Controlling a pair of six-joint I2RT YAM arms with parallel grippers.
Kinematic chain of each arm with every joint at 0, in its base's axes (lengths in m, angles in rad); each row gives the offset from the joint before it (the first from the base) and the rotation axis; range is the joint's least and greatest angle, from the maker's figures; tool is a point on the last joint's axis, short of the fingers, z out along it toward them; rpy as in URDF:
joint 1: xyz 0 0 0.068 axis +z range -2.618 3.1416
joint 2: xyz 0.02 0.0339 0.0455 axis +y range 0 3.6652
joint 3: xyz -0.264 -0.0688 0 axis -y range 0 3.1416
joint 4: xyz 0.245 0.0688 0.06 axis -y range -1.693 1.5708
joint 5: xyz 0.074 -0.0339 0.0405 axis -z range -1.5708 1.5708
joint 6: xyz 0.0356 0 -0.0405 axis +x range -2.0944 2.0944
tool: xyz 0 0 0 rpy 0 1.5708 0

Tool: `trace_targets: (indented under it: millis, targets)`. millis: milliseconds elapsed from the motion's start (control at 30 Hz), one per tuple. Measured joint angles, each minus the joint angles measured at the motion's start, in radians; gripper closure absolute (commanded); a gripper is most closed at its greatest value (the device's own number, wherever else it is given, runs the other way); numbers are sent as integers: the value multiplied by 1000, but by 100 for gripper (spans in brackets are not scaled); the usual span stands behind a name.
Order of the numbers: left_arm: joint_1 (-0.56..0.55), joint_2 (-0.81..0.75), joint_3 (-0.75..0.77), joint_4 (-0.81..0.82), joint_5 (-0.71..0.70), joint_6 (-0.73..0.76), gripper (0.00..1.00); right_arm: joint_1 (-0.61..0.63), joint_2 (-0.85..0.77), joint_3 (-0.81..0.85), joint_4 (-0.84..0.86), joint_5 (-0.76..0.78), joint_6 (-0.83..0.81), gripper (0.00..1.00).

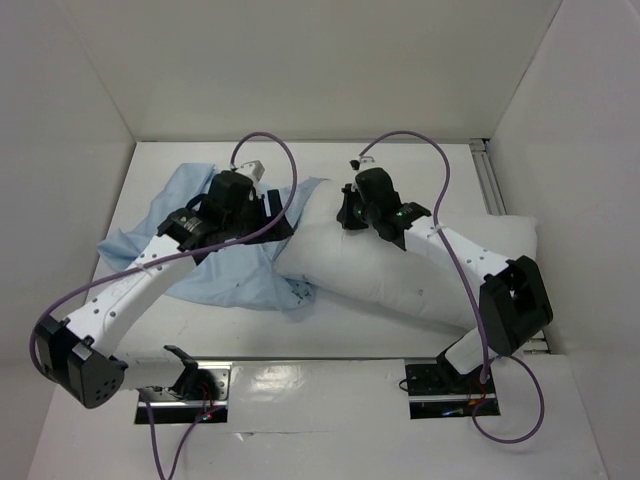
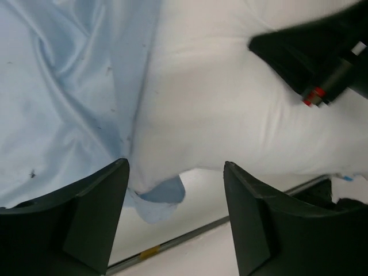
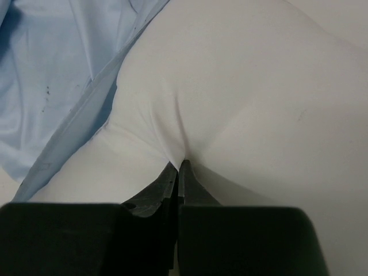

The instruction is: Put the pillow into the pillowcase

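The white pillow lies across the table's middle and right; it fills the right wrist view and shows in the left wrist view. The light blue pillowcase lies wrinkled at the left, its edge touching the pillow's left end. My right gripper is shut on a pinch of the pillow's top fabric near its left end. My left gripper is open and empty, jaws wide apart above the seam where pillowcase meets pillow.
White walls enclose the table on the left, back and right. A metal rail runs along the right edge. The table's front edge strip shows beneath the left fingers. The right arm's black wrist is close to the left gripper.
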Motion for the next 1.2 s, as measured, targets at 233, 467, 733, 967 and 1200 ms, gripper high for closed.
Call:
trace_targets:
  millis: [233, 467, 733, 967, 1200]
  targets:
    - [58, 184, 40, -17, -26, 5, 14, 0, -1, 2, 0, 0, 0, 100]
    - [76, 297, 23, -21, 33, -7, 91, 0, -1, 4, -2, 2, -1, 100]
    - [90, 359, 122, -68, 80, 6, 100, 0, -1, 13, -11, 6, -10, 100]
    - [90, 461, 528, -58, 210, 26, 100, 3, -3, 35, -34, 15, -23, 100]
    - [68, 551, 688, -104, 360, 31, 100, 22, -33, 84, -101, 44, -28, 100]
